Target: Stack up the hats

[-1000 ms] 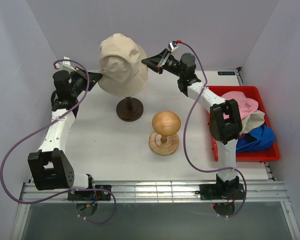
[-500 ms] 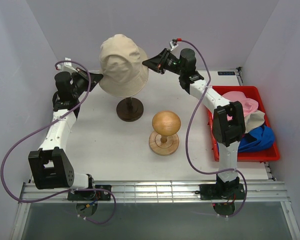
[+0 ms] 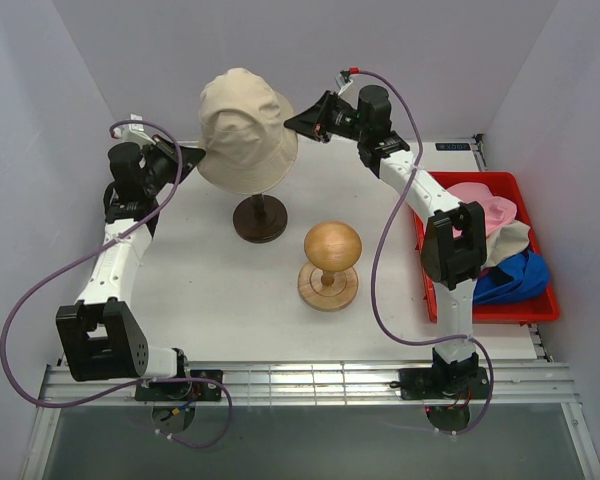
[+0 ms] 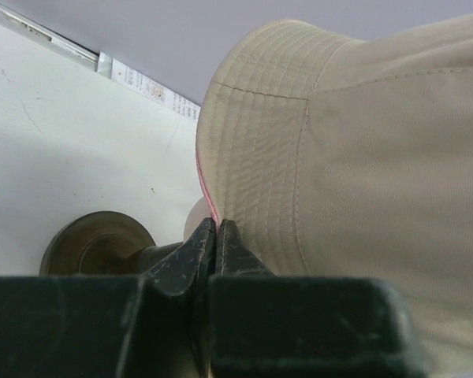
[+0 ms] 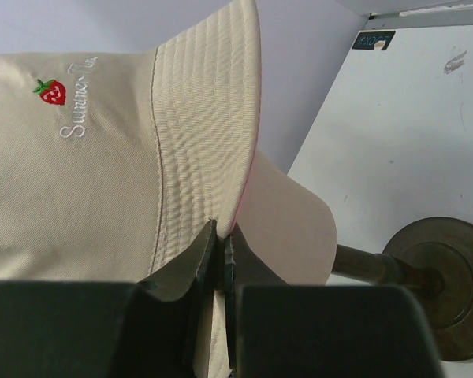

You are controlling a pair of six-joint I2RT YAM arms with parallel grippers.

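Observation:
A beige bucket hat (image 3: 245, 125) with a pink lining sits over a pale head form (image 5: 288, 228) on a dark round stand (image 3: 259, 218). My left gripper (image 3: 198, 152) pinches the hat's left brim; in the left wrist view its jaws (image 4: 217, 224) meet on the brim edge of the hat (image 4: 363, 157). On the opposite side my right gripper (image 3: 290, 122) holds the right brim, its tips (image 5: 221, 228) shut on the stitched fabric of the hat (image 5: 79, 189). A light pink hat (image 3: 480, 205) and a blue cap (image 3: 515, 275) lie in a red bin (image 3: 480, 178).
A bare wooden egg-shaped head form (image 3: 332, 245) on a light brown round base (image 3: 328, 288) stands mid-table, in front and to the right of the dark stand. The red bin is against the right wall with pale fabric (image 3: 508, 240) among the hats. Grey walls enclose the table.
The right arm has shifted its wrist a little up and back while keeping hold of the brim. The left arm and the hat have hardly moved.

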